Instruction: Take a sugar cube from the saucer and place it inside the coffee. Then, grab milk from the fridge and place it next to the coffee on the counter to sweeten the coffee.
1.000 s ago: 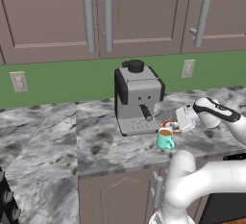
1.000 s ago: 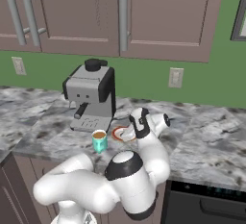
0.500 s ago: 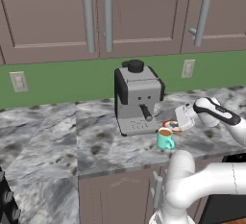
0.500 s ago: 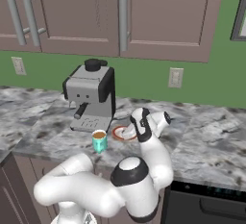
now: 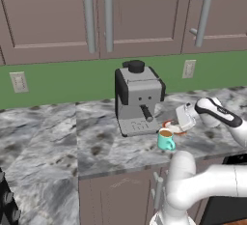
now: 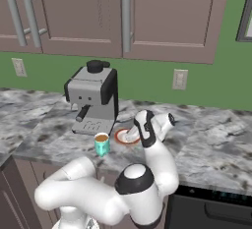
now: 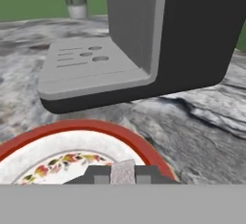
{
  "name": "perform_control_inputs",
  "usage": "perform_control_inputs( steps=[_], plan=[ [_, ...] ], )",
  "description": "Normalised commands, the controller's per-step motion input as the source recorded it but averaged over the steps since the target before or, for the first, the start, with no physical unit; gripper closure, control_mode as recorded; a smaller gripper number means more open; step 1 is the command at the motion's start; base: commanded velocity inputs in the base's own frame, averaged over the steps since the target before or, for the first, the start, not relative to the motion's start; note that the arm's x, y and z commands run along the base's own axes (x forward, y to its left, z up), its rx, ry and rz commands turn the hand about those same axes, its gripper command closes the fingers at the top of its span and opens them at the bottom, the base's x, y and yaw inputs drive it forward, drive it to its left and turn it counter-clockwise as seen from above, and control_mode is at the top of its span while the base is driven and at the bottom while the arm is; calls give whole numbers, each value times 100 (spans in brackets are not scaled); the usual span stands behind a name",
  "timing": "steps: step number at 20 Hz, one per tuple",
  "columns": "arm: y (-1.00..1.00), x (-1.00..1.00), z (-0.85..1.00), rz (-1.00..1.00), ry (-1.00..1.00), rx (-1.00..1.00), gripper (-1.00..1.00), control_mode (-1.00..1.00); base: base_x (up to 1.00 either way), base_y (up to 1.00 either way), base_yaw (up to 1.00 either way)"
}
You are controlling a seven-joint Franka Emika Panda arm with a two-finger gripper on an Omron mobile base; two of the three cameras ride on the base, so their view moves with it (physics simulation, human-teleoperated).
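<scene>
Because the first step of the task calls for lifting it, the sugar cube point(image 7: 123, 172) is clamped between the two dark fingers point(image 7: 98, 175) at the bottom of the hand view, directly above the saucer point(image 7: 57, 143). The fingers are clenched on the cube, pale grey and small, one on each side of it. Whether the cube is touching the saucer or raised off it cannot be told, since the lower part is cut off. The saucer's red rim curves just beyond the fingers, with a flowered band inside it. Past the rim, the tabletop point(image 7: 202, 141) is seen, and on it the grey and black coffee machine point(image 7: 158, 40). In the base views, the gripper point(image 5: 182, 124) is held low over the saucer point(image 5: 169, 124), with the teal coffee point(image 5: 165, 139) just beside it toward the tabletop's front edge. There the cube is too small to make out.
</scene>
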Motion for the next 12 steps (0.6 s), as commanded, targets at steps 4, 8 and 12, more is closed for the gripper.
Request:
perform_control_inputs(
  steps=[4, 8, 12],
  plan=[
    [0, -36, 28, 0, -19, 0, 100, -100, 0, 0, 0],
    [0, -52, 52, 0, -17, 0, 100, -100, 0, 0, 0],
    [1, -61, 62, 0, -12, 0, 100, -100, 0, 0, 0]
  ],
)
